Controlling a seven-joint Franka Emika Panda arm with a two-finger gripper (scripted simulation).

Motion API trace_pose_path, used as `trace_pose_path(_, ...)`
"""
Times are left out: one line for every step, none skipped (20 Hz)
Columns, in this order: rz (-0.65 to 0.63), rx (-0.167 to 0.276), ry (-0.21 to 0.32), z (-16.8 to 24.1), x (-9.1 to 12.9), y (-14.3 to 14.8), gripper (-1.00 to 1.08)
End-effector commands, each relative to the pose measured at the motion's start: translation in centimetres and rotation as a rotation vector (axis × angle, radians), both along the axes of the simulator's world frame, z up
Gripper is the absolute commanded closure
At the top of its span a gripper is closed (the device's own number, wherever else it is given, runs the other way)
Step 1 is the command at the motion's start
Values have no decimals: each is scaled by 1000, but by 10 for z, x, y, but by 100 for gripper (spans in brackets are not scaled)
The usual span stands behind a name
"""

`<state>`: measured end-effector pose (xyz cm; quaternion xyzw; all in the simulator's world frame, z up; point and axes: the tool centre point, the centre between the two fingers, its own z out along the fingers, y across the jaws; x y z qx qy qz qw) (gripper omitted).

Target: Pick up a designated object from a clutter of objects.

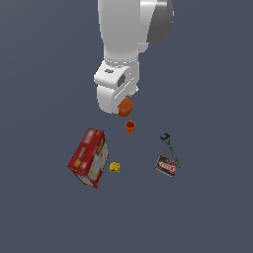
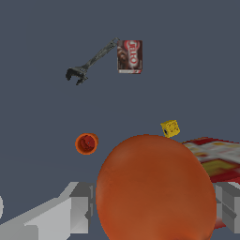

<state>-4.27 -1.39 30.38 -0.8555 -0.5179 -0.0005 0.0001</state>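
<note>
Currently the orange ball point(image 2: 157, 190) is gripped by the tool point(image 1: 120, 105) above the clutter and could be lost if squeezed off-centre.

We note the smooth orange ball point(image 2: 154, 187) raised above the orange cup point(image 1: 130, 127), red box point(image 1: 89, 157), yellow block point(image 1: 115, 167), wrench point(image 1: 169, 146) and red-labelled packet point(image 1: 166, 166).

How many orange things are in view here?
2. The ball sits between the gripper fingers, lifted; the cup stands on the floor just below it in the exterior view. None looks hidden.
</note>
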Motion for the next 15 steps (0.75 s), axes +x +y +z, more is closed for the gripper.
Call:
trace_pose_path(0, 0, -1, 21, -4, 0, 108)
trace_pose_path(0, 0, 0, 28, -6, 0, 108)
trace_pose_path(0, 0, 0, 34, -7, 0, 108)
trace_pose_path(0, 0, 0, 40, -8, 0, 108)
trace_pose_path(0, 0, 0, 45, -9, 0, 108)
trace_pose_path(0, 0, 0, 50, -10, 0, 108)
trace_pose_path(0, 0, 0, 54, -10, 0, 108)
trace_pose_path(0, 0, 0, 58, -11, 0, 108)
trace_pose_path(0, 0, 0, 61, -11, 0, 108)
trace_pose_path(0, 0, 0, 64, -12, -1, 108)
trace_pose_path(0, 0, 0, 66, -12, -1, 108)
trace_pose_path(-1, -1, 1, 68, -12, -1, 108)
trace_pose_path(-1, -1, 1, 69, -12, -1, 108)
trace_pose_path(-1, -1, 1, 69, -12, -1, 108)
trace_pose_path(-1, -1, 1, 70, -12, -1, 108)
